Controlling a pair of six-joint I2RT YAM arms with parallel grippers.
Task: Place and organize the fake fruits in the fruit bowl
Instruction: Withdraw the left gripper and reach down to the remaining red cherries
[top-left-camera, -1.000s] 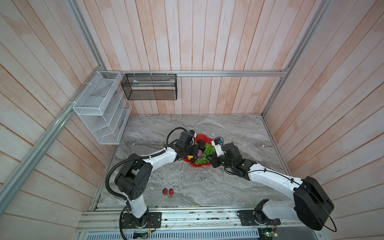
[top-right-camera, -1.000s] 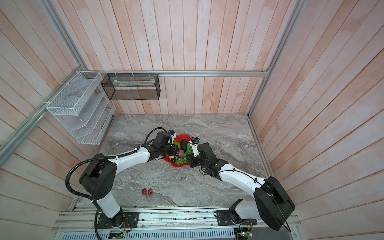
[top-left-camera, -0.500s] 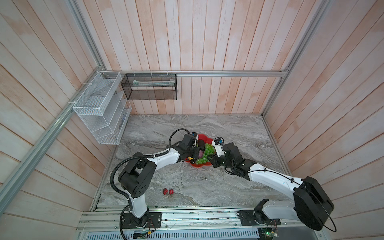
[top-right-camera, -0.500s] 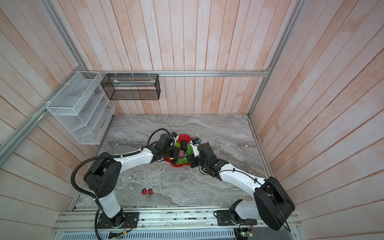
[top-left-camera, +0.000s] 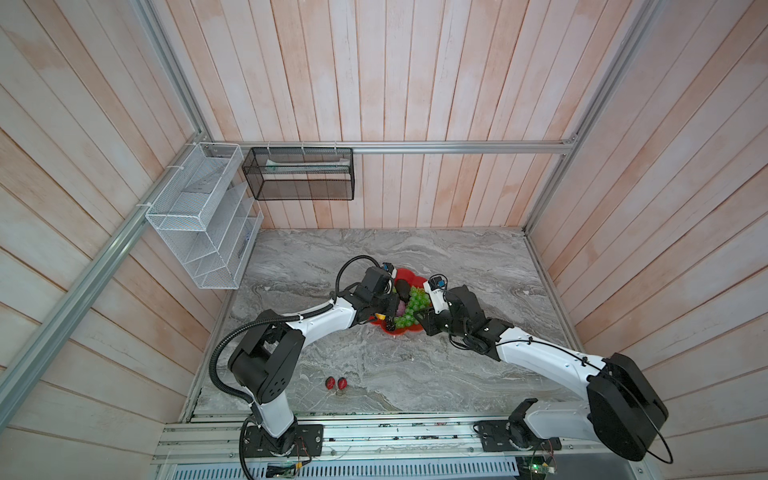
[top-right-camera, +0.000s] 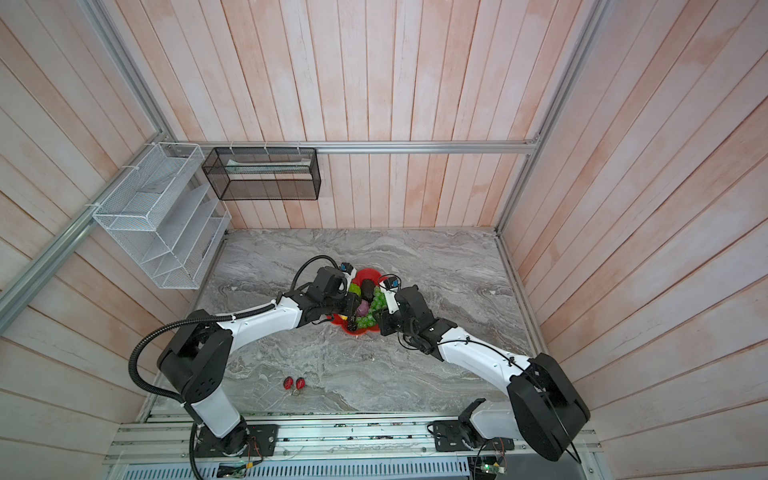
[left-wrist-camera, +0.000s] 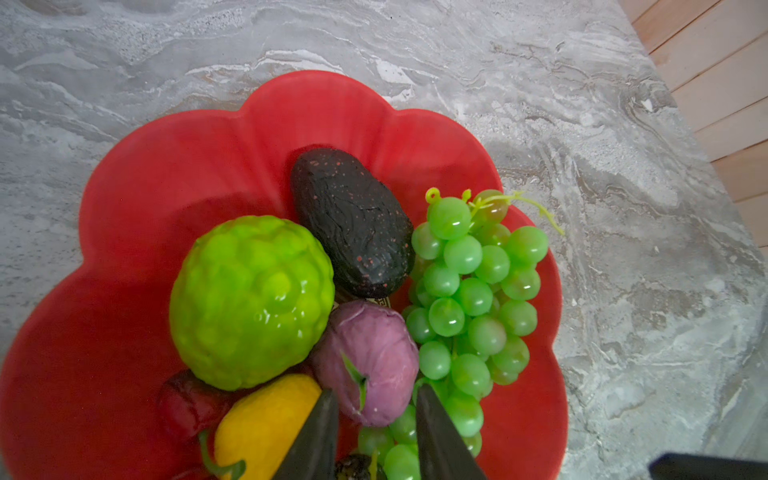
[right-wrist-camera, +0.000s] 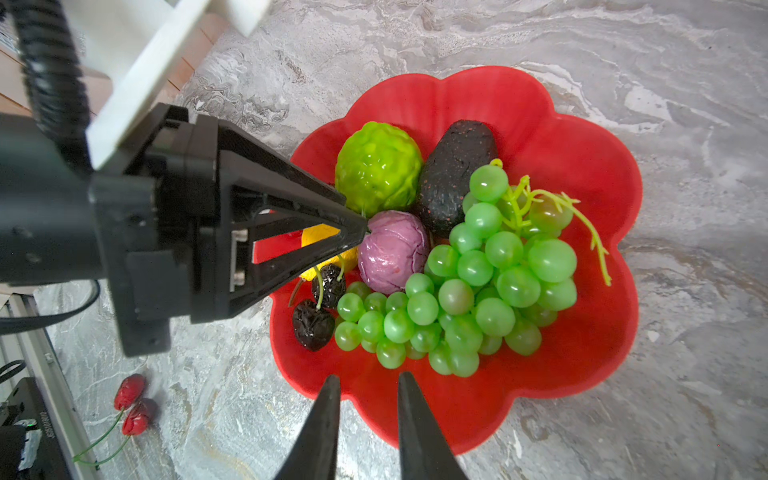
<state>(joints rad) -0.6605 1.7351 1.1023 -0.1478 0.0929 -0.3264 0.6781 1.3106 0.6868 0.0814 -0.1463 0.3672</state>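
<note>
- A grey, white-veined, marble-look tabletop (top-left-camera: 374, 257) is walled by pale wooden planks. A white wire basket (top-left-camera: 199, 216) and a black mesh basket (top-left-camera: 299, 174) hang at the far left.
- The fruit bowl (left-wrist-camera: 166, 145) is a shallow, glossy red dish with a scalloped petal rim. It sits mid-tabletop between the two arms.
- In the bowl, a bumpy, shiny lime-green ball (left-wrist-camera: 251, 301) touches a matte, speckled brown-black avocado (left-wrist-camera: 353, 220).
- A wrinkled purple round fruit (left-wrist-camera: 370, 357) lies just in front of them, with a smooth yellow lemon (left-wrist-camera: 266, 419) to its left.
- A translucent green grape bunch (left-wrist-camera: 473, 291) fills the bowl's right side, its thin stem trailing over the rim.
- Two shrivelled black berries (right-wrist-camera: 316, 307) lie at the near-left rim, and a dark red cherry (left-wrist-camera: 187, 403) is tucked beside the lemon.
- A red cherry pair (top-left-camera: 336, 382) lies on the tabletop near the front edge, well apart from the bowl.
- The left gripper (left-wrist-camera: 374, 392) reaches in from the left. Its jaws stand apart, tips right at the purple fruit, clamping nothing.
- The right gripper (right-wrist-camera: 369, 376) hovers at the bowl's near-right rim, near the grapes, jaws apart and empty.
</note>
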